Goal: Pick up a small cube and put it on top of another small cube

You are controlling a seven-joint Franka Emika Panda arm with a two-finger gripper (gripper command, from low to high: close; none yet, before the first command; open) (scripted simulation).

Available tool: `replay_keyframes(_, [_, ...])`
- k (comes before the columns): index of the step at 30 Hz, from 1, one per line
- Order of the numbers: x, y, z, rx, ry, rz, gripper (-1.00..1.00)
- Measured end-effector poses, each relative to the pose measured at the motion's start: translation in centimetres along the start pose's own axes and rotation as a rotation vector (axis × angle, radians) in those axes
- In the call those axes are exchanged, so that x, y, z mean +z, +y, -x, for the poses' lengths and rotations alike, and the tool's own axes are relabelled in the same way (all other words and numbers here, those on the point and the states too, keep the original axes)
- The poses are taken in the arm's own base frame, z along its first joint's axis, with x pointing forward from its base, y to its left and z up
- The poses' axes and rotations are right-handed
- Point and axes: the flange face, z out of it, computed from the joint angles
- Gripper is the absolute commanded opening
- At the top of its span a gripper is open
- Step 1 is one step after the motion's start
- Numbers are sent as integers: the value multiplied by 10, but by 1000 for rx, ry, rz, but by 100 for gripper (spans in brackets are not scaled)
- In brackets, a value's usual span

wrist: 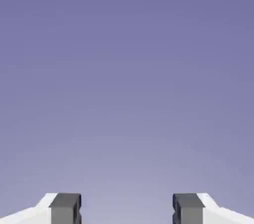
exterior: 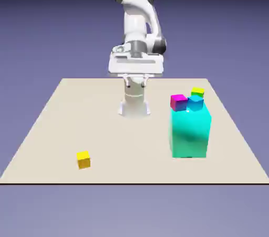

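On the exterior view's left, the small yellow cube point(exterior: 83, 160) sat alone on the beige table point(exterior: 52, 125), near the front edge and well apart from everything else. Nothing touched it.

Toward the middle, the white arm point(exterior: 137, 18) rose from its base point(exterior: 134, 105) well in from the table's far edge. Its hand point(exterior: 135, 63) was held high above the surface, and the gripper point(exterior: 136, 79) showed only as short stubs below the hand, clear of the table.

On the exterior view's right stood the big cyan block point(exterior: 190, 133), resting on the table. On its top sat three small cubes close together: a magenta cube point(exterior: 178, 102) at the near left corner, a blue cube point(exterior: 196, 103) just beside it to the right, and a yellow-green cube point(exterior: 197, 92) behind the blue one.

In the hand view, the left fingertip point(wrist: 65, 208) and the right fingertip point(wrist: 187, 208) stood far apart at the bottom edge. Between them showed only the plain blue-violet backdrop point(wrist: 127, 69), so the gripper point(wrist: 126, 209) was spread wide and empty.
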Motion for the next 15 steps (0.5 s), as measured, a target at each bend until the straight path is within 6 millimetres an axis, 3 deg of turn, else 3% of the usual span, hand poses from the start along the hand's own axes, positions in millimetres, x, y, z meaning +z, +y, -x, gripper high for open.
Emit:
replay_keyframes(7, [76,56,-40,355,-110,246,0])
replay_keyframes(15, [154,151,-68,779,-203,529,0])
